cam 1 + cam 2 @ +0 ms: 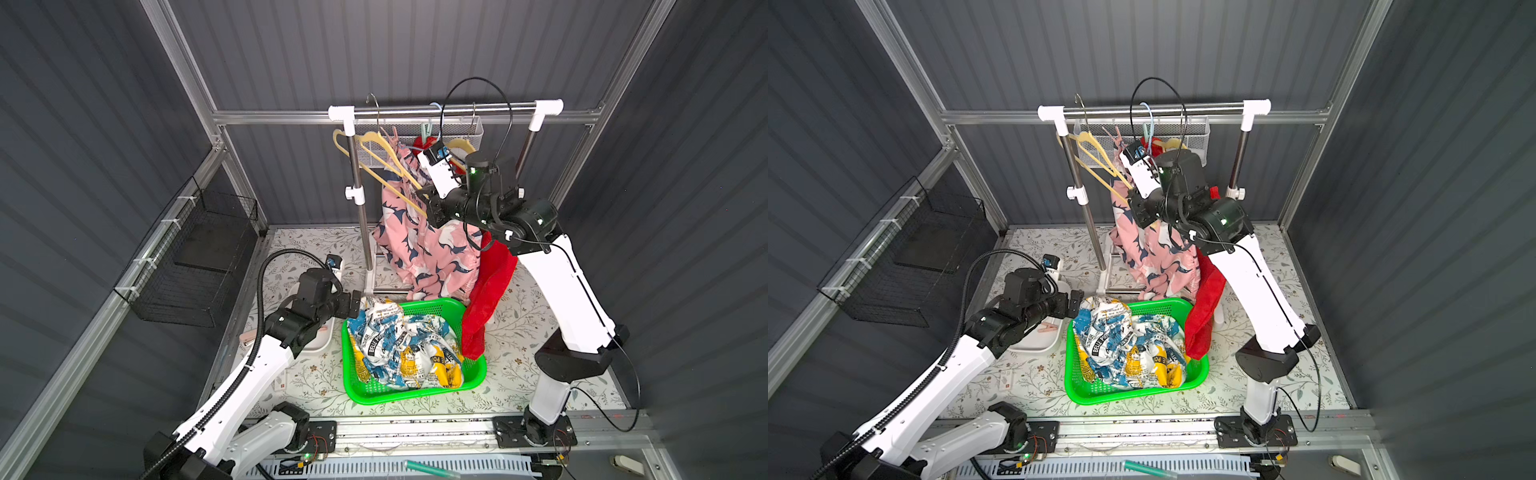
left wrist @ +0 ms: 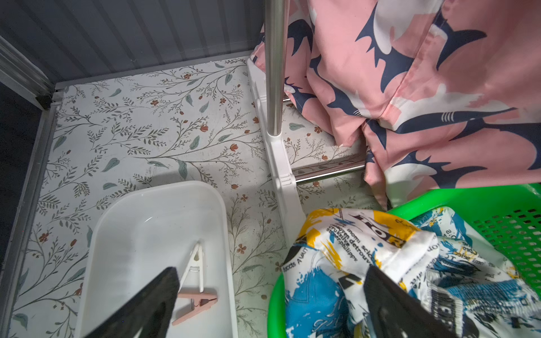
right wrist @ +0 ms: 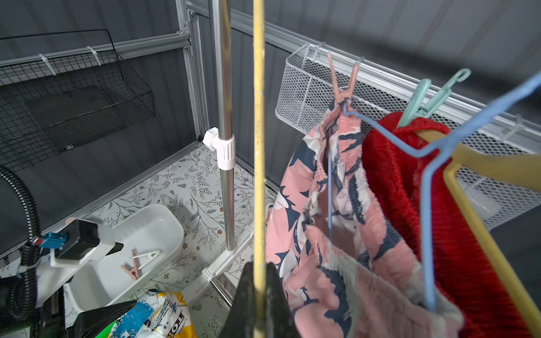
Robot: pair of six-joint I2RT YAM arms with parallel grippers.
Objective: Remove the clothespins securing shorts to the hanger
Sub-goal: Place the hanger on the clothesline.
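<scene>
The right pincer (image 3: 259,273) is clenched on the slim yellow plastic hanger (image 3: 259,117). A pale pink plastic clothespin (image 3: 341,85) pins the pink bird-print shorts (image 3: 292,190) to a thin blue hanger (image 3: 426,234); a mint green clothespin (image 3: 414,101) bites the red shorts (image 3: 395,175). The left pincer (image 2: 270,281) hangs released above the counter (image 2: 146,131), between white tray (image 2: 158,204) and green basket (image 2: 497,199).

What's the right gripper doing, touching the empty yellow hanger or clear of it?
Touching. The right wrist view shows the right gripper shut on the thin bar of the empty yellow hanger.
</scene>
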